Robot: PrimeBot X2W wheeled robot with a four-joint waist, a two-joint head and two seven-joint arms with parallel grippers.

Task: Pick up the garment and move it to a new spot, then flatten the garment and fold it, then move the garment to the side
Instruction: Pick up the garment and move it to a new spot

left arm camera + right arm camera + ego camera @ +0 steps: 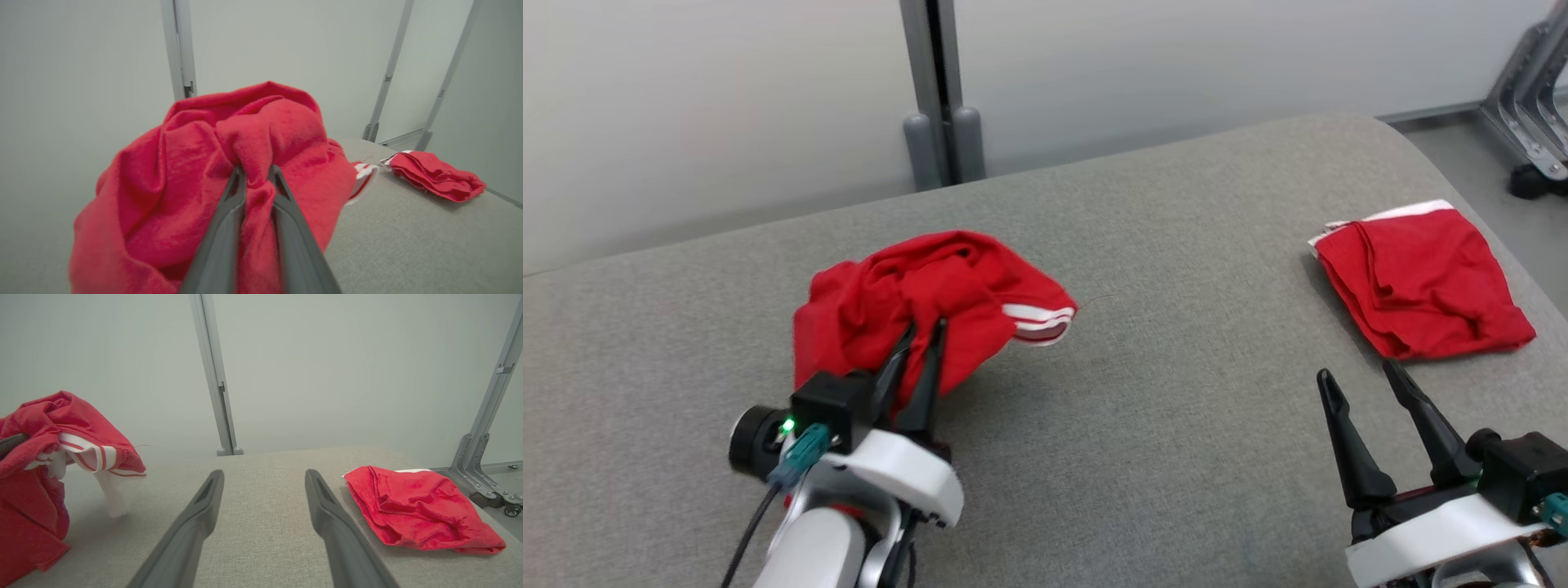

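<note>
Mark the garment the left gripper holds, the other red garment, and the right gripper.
Held garment (882, 302): head view, bunched red cloth.
Other garment (1421, 282): head view, middle of its red top.
Right gripper (1358, 369): head view, midway between open jaws' tips.

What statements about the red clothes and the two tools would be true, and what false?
1. The left tool is shut on the bunched red garment. True.
2. The right tool grips the flat red garment. False: it stands open and empty, apart from it.
3. The bunched garment shows white stripes. True.
4. The flat garment lies on the robot's left. False: it lies on its right, on the grey surface.
</note>
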